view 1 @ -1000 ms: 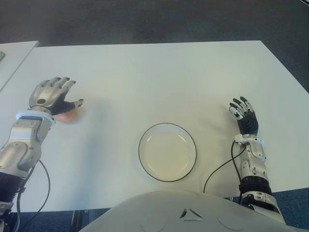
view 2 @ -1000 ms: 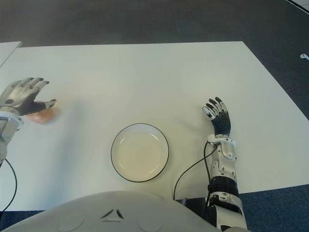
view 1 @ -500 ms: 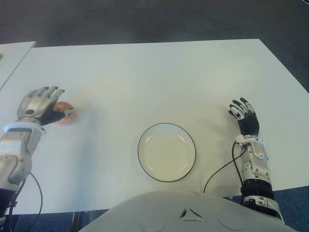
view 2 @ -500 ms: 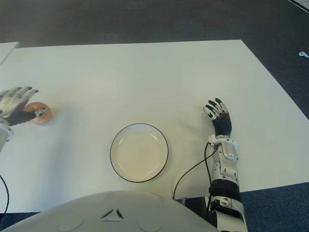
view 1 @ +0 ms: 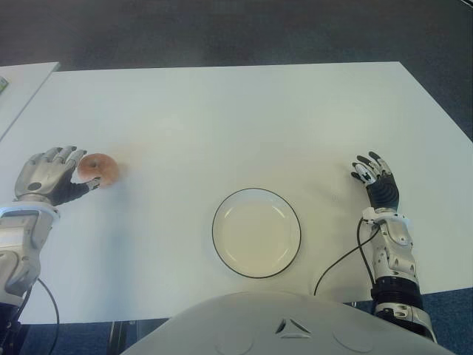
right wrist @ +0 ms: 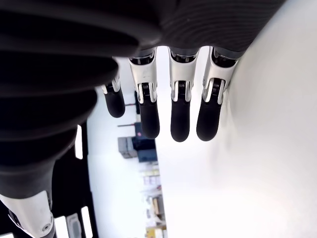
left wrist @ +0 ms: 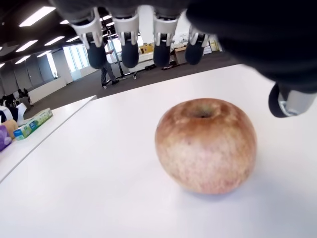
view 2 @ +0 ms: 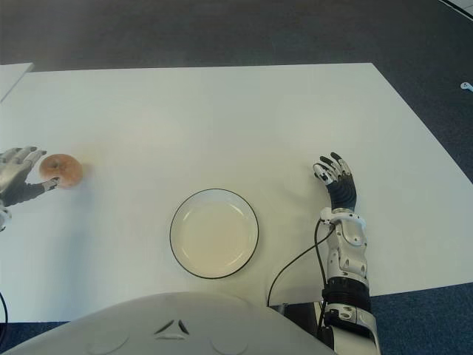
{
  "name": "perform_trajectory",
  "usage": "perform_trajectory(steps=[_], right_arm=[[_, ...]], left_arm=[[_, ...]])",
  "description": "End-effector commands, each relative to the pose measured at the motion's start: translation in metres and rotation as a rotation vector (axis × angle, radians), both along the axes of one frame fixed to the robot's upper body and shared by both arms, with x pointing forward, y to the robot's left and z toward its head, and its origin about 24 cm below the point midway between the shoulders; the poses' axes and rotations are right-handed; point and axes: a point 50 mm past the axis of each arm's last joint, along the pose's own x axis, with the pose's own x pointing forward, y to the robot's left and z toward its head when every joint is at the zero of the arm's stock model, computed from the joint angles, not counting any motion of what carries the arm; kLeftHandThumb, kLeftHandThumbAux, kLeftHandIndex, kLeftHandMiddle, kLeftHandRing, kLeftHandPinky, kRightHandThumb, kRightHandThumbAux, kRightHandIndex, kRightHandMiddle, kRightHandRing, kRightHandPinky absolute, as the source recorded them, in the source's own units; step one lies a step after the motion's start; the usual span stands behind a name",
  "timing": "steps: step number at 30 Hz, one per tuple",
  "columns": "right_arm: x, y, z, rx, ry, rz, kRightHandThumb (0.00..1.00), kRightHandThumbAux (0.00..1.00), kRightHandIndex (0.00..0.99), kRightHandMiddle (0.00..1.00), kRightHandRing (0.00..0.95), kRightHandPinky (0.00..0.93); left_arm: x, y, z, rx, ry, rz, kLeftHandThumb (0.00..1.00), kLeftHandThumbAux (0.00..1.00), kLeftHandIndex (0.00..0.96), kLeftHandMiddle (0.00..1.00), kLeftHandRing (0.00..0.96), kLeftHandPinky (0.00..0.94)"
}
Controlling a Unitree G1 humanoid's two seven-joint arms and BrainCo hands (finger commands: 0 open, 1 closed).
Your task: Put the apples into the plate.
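Apple (view 1: pixel 98 169) sits on the tabletop (view 1: pixel 244 118) at the left edge of the eye view, stem dimple up, roundish so no long axis to line up on. Our left hand (view 1: pixel 50 175) is just beside it on the frame-left side, fingers spread and relaxed, holding nothing. In the left wrist view the fingertips (left wrist: pixel 130 51) hang above and beyond the apple (left wrist: pixel 205 144) and the thumb shows off to one side; we see a gap all round it, no contact.

So the apple lies toward frame-right of the left hand, and the left hand is clearly the nearer one.

Plate (view 1: pixel 256 232) is at lower centre, empty, well apart from the apple, down and to the right of it. We only see one apple.

Right hand (view 1: pixel 378 180) shows right of the plate, fingers extended, holding nothing.

Labels: none readable on apple or plate. A small box on a far desk in the left wrist view has print too small to read.
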Motion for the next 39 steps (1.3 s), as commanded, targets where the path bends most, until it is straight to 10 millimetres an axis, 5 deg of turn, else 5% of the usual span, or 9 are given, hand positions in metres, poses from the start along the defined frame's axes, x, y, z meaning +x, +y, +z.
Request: perform_trajectory(steps=[1,39], right_arm=[[-0.008,0.000,-0.015,0.018,0.098,-0.003,0.255,0.674,0.139,0.264,0.265,0.272],[-0.013,-0.003,-0.011,-0.018,0.103,-0.009,0.241,0.656,0.137,0.268,0.278,0.301]], left_arm=[[0.001,0.003,-0.002,0.014,-0.011,0.009,0.256,0.256,0.028,0.000,0.000,0.000],[0.013,0.009,-0.018,0.031,-0.054,0.000,0.302,0.236,0.000,0.000,0.000,0.000]])
